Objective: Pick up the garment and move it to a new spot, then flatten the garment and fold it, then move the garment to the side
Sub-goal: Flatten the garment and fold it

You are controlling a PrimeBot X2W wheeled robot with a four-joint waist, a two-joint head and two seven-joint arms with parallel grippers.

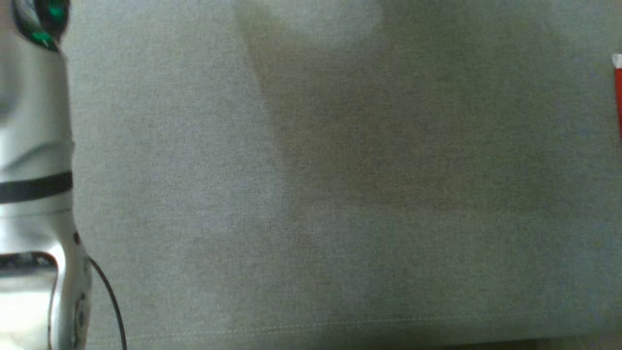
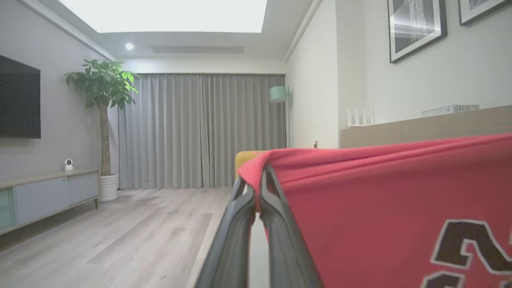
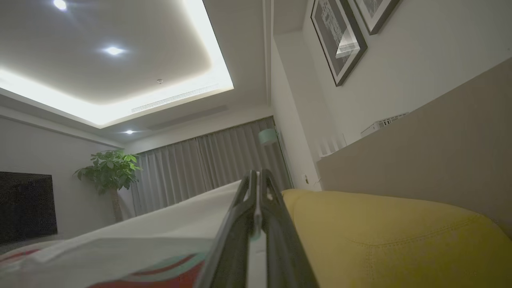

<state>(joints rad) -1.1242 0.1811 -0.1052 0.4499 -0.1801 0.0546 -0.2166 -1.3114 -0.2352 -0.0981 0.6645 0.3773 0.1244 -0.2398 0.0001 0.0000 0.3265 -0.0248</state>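
The garment (image 2: 380, 200) is a red jersey with dark, white-edged numerals, stretched taut from the fingertips toward the right in the left wrist view. My left gripper (image 2: 259, 178) is shut on its upper corner. In the right wrist view my right gripper (image 3: 256, 178) is shut with a thin pale cloth edge between its fingers. Pale cloth (image 3: 160, 232) with red and teal marks runs from there down to the left. Below the head camera lies grey cloth (image 1: 340, 170) with a stitched seam along the bottom, apparently the sofa's seat. A red strip (image 1: 618, 102) shows at the right edge.
A pale forearm (image 1: 34, 194) with a cable rises along the left of the head view. A yellow cushion (image 3: 380, 232) lies below a beige ledge (image 3: 420, 152). Farther off are a wooden floor (image 2: 120, 240), a low cabinet (image 2: 48, 196), a potted plant (image 2: 105, 120) and grey curtains (image 2: 200, 132).
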